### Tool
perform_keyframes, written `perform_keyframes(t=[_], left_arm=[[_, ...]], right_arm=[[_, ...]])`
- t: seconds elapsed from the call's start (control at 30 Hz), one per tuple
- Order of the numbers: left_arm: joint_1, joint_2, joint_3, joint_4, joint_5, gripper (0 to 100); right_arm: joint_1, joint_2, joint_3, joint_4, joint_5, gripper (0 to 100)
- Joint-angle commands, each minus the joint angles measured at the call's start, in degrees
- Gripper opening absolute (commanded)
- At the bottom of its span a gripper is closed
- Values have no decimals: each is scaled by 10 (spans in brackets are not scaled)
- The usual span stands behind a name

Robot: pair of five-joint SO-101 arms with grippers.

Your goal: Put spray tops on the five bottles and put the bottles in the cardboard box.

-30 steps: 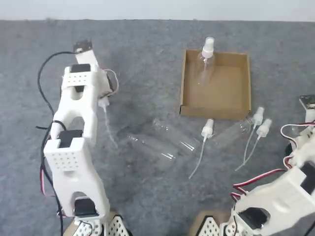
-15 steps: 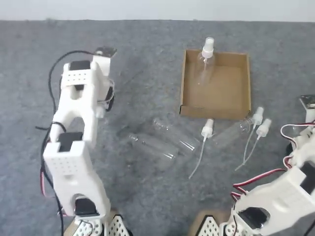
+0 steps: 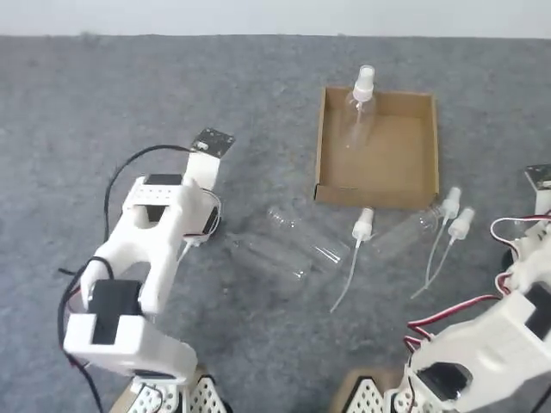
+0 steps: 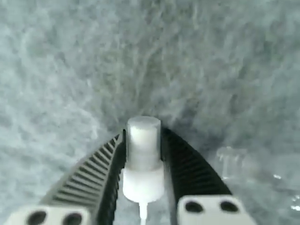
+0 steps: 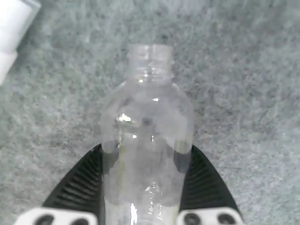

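Left fingers (image 4: pixel 96 171) pinched on a white plastic spray top (image 4: pixel 143 154), above the grey felt tabletop (image 3: pixel 77 103). Right fingers (image 5: pixel 77 180) clamped around a clear plastic bottle (image 5: pixel 147 126), neck uncapped. Inside the shallow brown cardboard box (image 3: pixel 376 197), one capped clear bottle (image 3: pixel 358 107) lying down.

One capped bottle (image 3: pixel 356 112) lies in the cardboard box (image 3: pixel 400 159)

Loose bottles (image 3: pixel 274 256) and spray tops (image 3: pixel 363 227) litter the worktop (image 3: pixel 77 103) just near of the box (image 3: pixel 376 196); the far left is open room.
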Motion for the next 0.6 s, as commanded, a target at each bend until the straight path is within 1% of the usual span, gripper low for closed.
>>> perform_keyframes(t=[0.0,0.13,0.23,0.3,0.4,0.5,0.57], left_arm=[[2,-33,-12,-10,0,145],[2,-30,-44,36,-3,160],[2,-28,-46,42,-4,159],[2,-27,-45,42,-18,159],[2,-26,-26,24,-23,156],[3,-26,8,-17,-23,113],[2,-31,13,-19,-23,87]], right_arm=[[8,-6,-3,-3,4,35],[9,-6,-3,-3,4,105],[8,-7,-3,-2,4,132],[7,-11,-3,0,2,136],[2,-13,-16,29,2,138],[-3,-10,-40,56,2,138],[-5,-11,-52,71,1,138]])
